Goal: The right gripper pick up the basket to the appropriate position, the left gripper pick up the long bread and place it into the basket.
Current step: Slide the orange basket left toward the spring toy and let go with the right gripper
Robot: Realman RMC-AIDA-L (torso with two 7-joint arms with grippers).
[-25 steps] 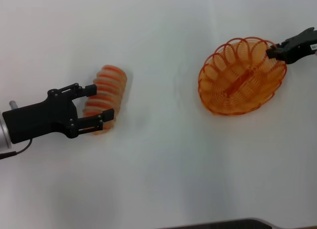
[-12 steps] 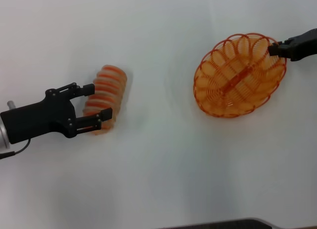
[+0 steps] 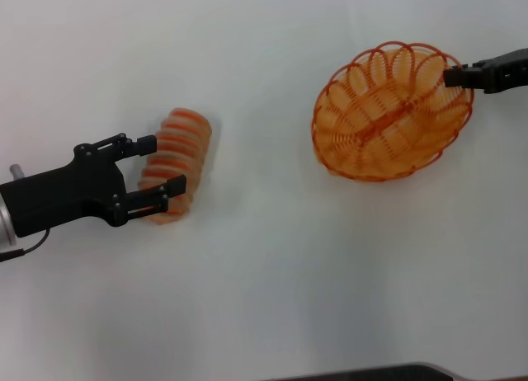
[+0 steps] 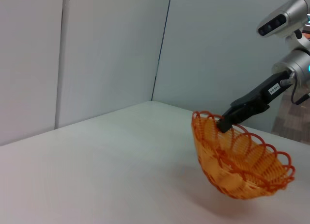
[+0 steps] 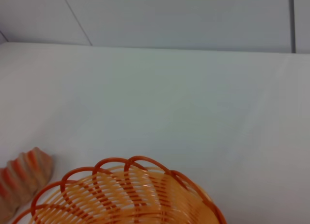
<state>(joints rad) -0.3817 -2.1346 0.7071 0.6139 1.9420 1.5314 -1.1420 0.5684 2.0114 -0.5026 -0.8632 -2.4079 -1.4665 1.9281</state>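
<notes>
The long bread (image 3: 177,154) lies on the white table at the left, pale tan with orange stripes. My left gripper (image 3: 167,164) is open, with its fingers above the bread's left side. The orange wire basket (image 3: 388,113) is at the right. My right gripper (image 3: 459,76) is shut on its far right rim. In the left wrist view the basket (image 4: 242,161) hangs tilted above the table from the right gripper (image 4: 226,123). The right wrist view shows the basket's looped rim (image 5: 127,162) and one end of the bread (image 5: 22,178).
The white table (image 3: 264,274) spreads between bread and basket. A dark edge (image 3: 371,373) runs along the table's front. Grey wall panels (image 4: 97,49) stand behind the table. The right arm's wrist camera shows in the left wrist view.
The right gripper has carried the basket to the left and a little farther back, tilting it. The left gripper has stayed above the bread's left side, shifting only slightly.
</notes>
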